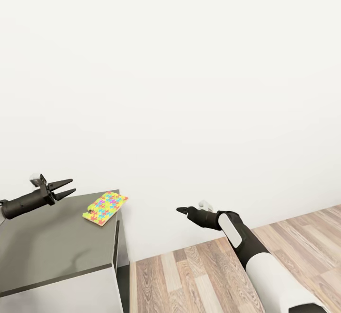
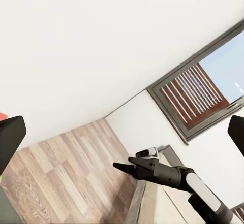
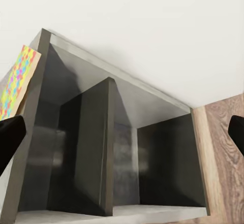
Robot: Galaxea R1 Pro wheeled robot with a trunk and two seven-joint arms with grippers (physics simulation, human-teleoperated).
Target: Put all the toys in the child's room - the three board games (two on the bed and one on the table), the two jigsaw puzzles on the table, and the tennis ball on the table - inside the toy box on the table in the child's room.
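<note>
One jigsaw puzzle [image 1: 105, 207], a thin square of yellow, pink, blue and green pieces, lies flat at the far right corner of a dark grey desk top [image 1: 42, 242], overhanging the edge a little. My left gripper [image 1: 70, 186] hovers open above the desk, left of the puzzle and apart from it. Off the desk's right side, my right gripper [image 1: 179, 210] hangs open and empty over the floor. The right wrist view has the puzzle [image 3: 18, 79] edge-on above the desk's dark open compartments [image 3: 81, 132]. The toy box, board games and tennis ball are out of view.
A plain white wall stands straight ahead behind the desk. Wood plank floor [image 1: 199, 275] stretches to the right of the desk under my right arm. The left wrist view catches a grey-framed window [image 2: 203, 92] with slatted blinds and my right gripper [image 2: 122, 162].
</note>
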